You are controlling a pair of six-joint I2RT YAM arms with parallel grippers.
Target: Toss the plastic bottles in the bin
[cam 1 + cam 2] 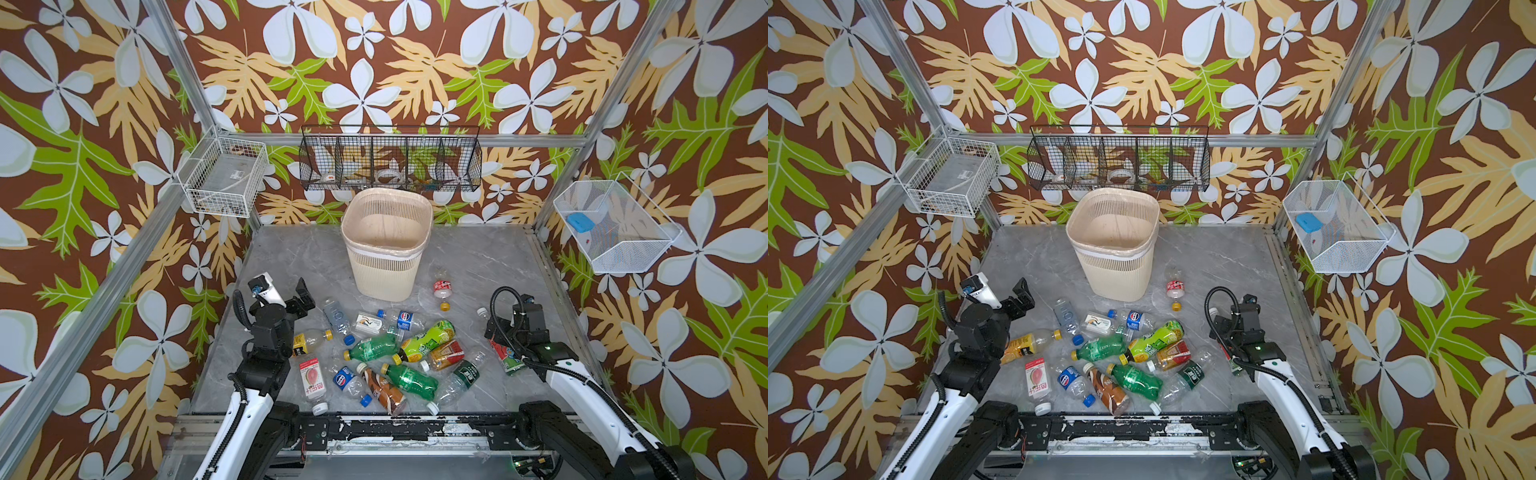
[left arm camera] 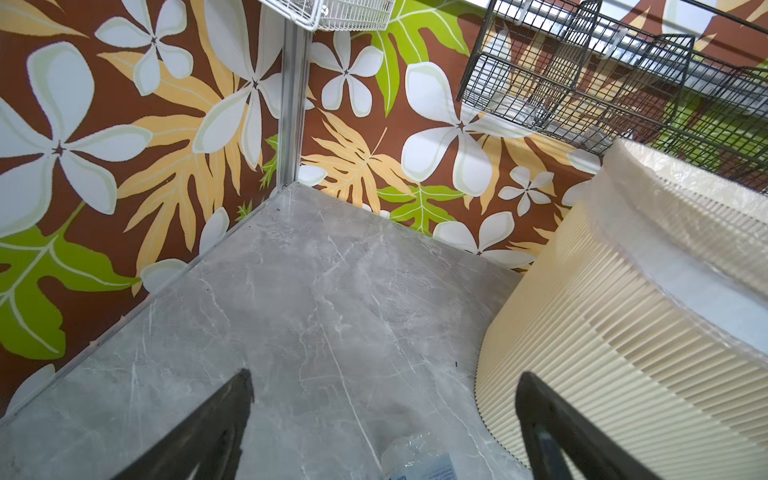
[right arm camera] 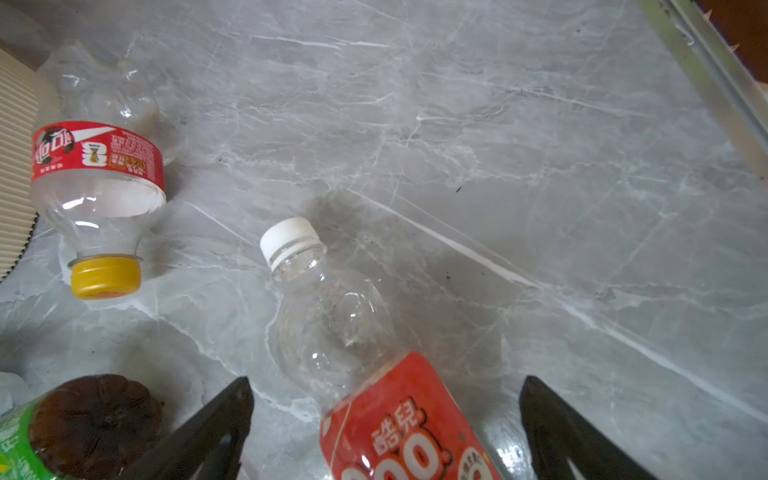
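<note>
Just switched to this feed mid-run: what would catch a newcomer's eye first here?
Loud brown wallpaper with white flowers covers every wall. Below it, a jumble of clear, green and brown plastic bottles lies across the front of the grey marble tabletop, and the tall beige slotted plastic bin stands behind them. The right end effector hangs open over a clear bottle with a red label and white cap.

Grey marble tabletop (image 1: 490, 257), beige bin (image 1: 386, 274) standing at back, plastic bottles (image 1: 409, 376) scattered in front
</note>
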